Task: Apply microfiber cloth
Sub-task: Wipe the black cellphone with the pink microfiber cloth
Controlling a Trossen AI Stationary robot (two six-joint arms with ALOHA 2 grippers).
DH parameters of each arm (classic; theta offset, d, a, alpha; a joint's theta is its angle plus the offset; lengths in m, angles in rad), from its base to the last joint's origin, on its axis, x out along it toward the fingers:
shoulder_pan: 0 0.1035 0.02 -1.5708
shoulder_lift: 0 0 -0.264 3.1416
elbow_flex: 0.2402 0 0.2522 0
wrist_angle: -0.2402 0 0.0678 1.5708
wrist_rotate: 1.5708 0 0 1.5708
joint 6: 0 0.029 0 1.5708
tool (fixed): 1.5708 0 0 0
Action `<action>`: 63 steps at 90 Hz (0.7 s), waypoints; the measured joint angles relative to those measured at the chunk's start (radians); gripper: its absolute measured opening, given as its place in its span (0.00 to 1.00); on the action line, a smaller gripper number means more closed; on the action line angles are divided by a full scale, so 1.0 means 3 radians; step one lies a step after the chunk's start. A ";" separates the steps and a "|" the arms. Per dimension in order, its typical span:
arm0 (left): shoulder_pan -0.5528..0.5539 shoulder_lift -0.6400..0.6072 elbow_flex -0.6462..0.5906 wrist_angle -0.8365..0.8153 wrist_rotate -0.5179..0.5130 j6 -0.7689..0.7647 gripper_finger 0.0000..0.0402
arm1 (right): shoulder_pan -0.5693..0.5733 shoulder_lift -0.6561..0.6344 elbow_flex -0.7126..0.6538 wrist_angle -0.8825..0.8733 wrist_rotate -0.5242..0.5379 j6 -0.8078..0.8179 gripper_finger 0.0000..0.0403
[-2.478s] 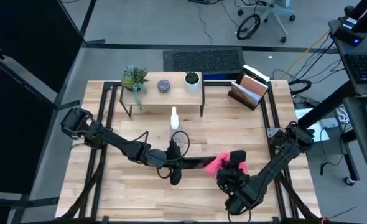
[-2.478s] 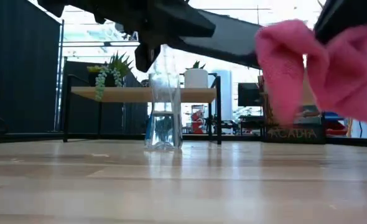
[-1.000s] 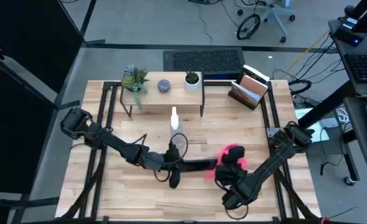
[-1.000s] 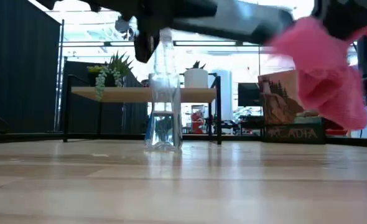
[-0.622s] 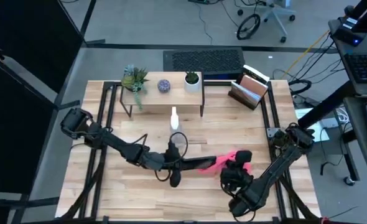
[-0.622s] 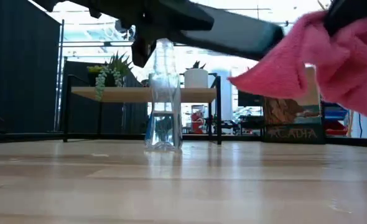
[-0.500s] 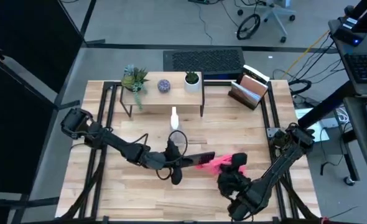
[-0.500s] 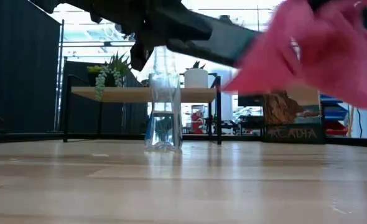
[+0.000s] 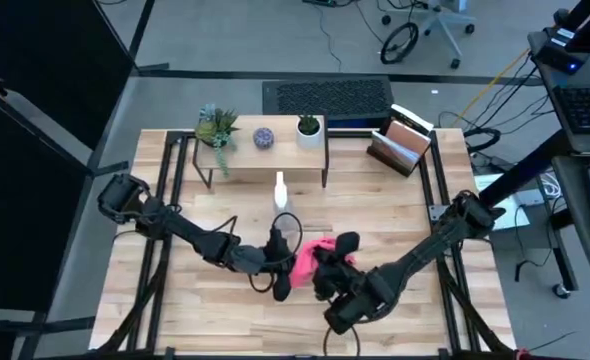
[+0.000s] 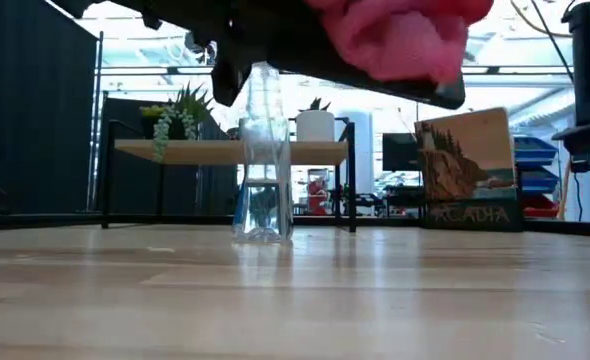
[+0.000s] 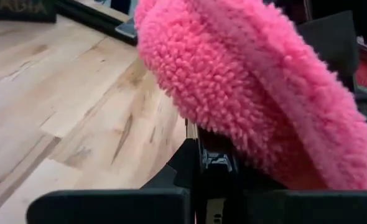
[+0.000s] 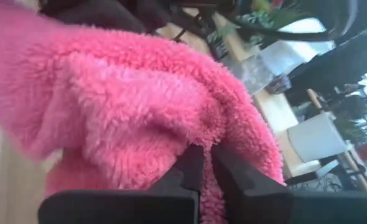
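Right gripper (image 9: 320, 268) pinching the cloth (image 9: 308, 258), pressed over the phone (image 10: 430, 92) held mid-table, in the air, by the left gripper (image 9: 280, 262). Soft, light, floppy; best gripped at a bunched fold. Bottle (image 9: 280, 190) beyond.

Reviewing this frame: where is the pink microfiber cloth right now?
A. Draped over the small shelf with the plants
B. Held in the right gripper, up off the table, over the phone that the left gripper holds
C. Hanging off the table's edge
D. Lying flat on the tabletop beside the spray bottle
B: the microfiber cloth is pinched in the right gripper, lifted above the table and covering the phone in the left gripper.
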 joint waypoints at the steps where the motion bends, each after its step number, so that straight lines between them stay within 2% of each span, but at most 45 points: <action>1: -0.0002 0.0000 -0.0001 -0.0004 0.0000 0.0004 0.02 | 0.0005 0.0000 -0.0007 -0.0018 -0.0012 0.0027 0.00; 26: -0.0008 0.0004 -0.0003 0.0065 0.0041 0.0032 0.02 | 0.0333 0.0004 -0.0033 -0.1163 -0.0209 0.1130 0.00; 45: -0.0006 -0.0005 0.0004 0.0095 0.0024 0.0030 0.02 | 0.0577 0.0009 -0.0037 -0.2031 -0.0616 0.1923 0.00; 53: -0.0003 -0.0010 0.0010 0.0109 0.0015 0.0030 0.02 | 0.0678 0.0011 -0.0039 -0.2264 -0.0798 0.2130 0.00; 63: -0.0002 -0.0010 0.0010 0.0066 0.0015 0.0025 0.02 | 0.0799 0.0011 -0.0040 -0.2269 -0.0978 0.2188 0.00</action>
